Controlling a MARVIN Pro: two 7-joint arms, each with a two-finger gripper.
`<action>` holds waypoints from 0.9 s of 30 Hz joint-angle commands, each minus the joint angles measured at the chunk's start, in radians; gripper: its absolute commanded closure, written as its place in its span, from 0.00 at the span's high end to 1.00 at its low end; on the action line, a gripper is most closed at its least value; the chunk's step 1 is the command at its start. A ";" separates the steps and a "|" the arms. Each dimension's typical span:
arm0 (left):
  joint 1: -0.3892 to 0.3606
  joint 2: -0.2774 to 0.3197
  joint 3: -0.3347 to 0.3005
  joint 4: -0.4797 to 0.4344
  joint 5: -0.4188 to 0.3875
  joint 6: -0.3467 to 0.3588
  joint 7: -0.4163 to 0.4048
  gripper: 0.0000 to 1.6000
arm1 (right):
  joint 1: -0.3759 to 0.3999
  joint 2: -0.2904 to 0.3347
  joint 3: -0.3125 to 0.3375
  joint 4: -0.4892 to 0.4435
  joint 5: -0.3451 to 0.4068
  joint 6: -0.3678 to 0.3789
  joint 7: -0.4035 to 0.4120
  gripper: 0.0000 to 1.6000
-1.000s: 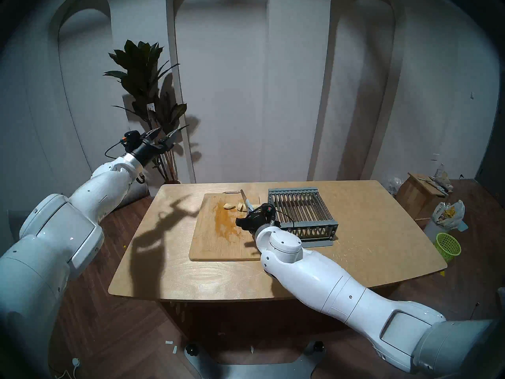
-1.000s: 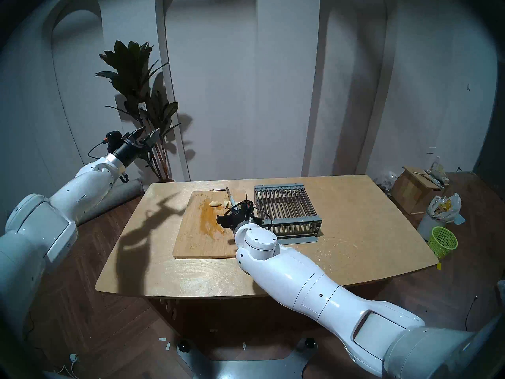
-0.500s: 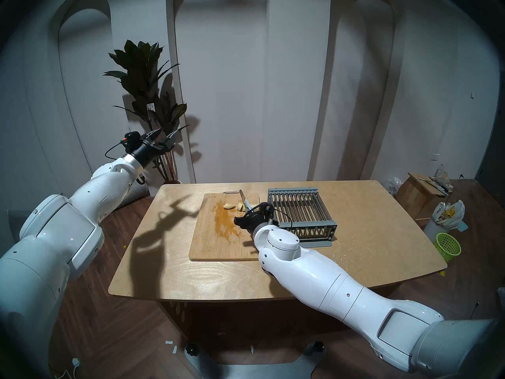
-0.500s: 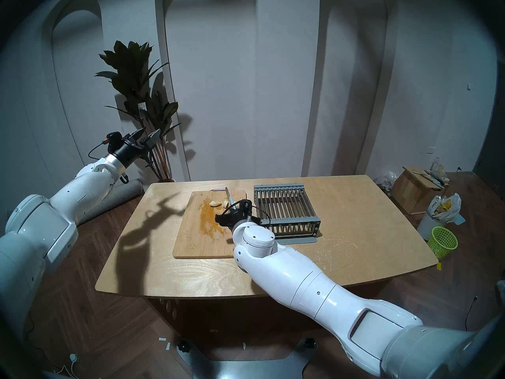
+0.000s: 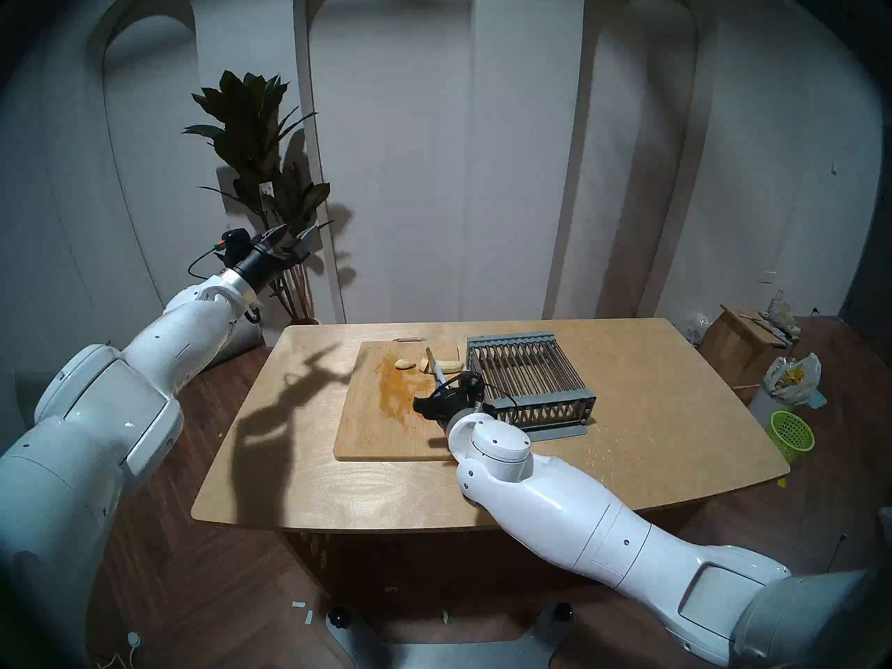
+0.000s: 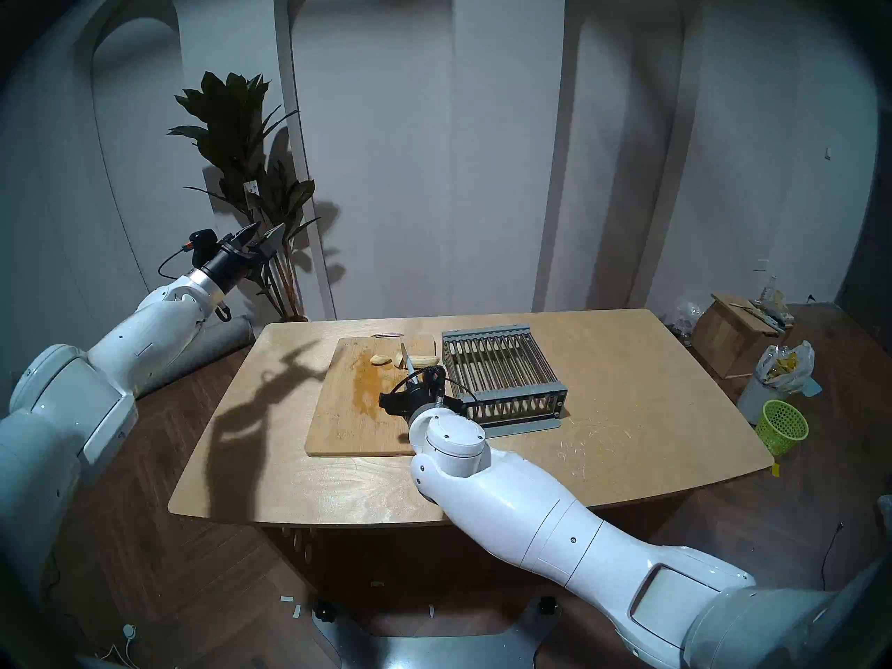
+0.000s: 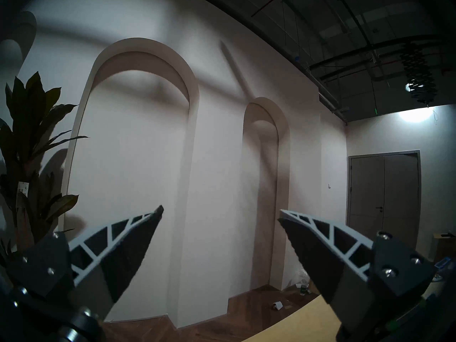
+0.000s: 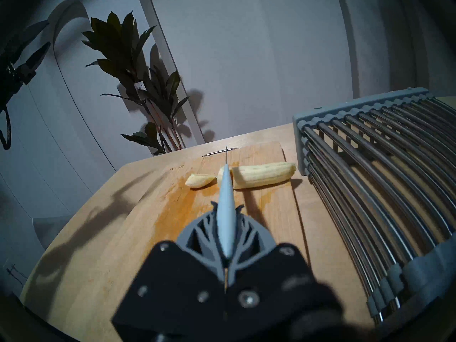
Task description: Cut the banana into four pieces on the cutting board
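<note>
The banana lies at the far end of the cutting board (image 8: pixel 148 223) as three pieces: a long stub (image 8: pixel 264 175), a thin slice (image 8: pixel 221 173) and a small end piece (image 8: pixel 199 180). My right gripper (image 8: pixel 226 207) is shut on a knife's grey-blue handle (image 8: pixel 225 225). The blade (image 8: pixel 226 156) points away, edge-on, between slice and stub; whether it touches the board I cannot tell. The head views show the stub (image 5: pixel 450 365) (image 6: pixel 425 360), the end piece (image 5: pixel 404 364), the knife (image 5: pixel 434 364) and the right gripper (image 5: pixel 441 388) (image 6: pixel 412 383). My left gripper (image 7: pixel 219 213) (image 5: pixel 289 236) is open, empty, raised left of the table.
A grey slatted metal rack (image 5: pixel 526 378) (image 8: pixel 370 173) stands right beside the board, close to my right wrist. A potted plant (image 5: pixel 260 137) stands behind the left gripper. A green basket (image 5: pixel 791 434), bags and a box sit on the floor at the right.
My right gripper has drawn back toward the near edge with the knife, uncovering the long stub. The rack's far end has shifted slightly left. The left arm has hardly moved.
</note>
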 commanded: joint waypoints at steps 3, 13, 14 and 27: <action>-0.033 0.015 -0.008 -0.037 -0.004 0.004 -0.005 1.00 | 0.002 -0.004 0.020 -0.053 -0.017 -0.022 -0.052 0.00; -0.015 0.027 -0.008 -0.056 -0.004 0.020 -0.008 1.00 | 0.016 -0.053 0.008 0.033 -0.004 -0.028 -0.045 0.00; -0.014 0.028 -0.008 -0.051 -0.005 0.022 -0.010 1.00 | 0.031 -0.072 0.005 0.059 0.000 -0.025 -0.033 0.00; -0.037 0.064 -0.013 -0.036 -0.005 0.043 -0.023 1.00 | 0.057 -0.169 0.053 0.099 0.150 0.000 0.025 0.00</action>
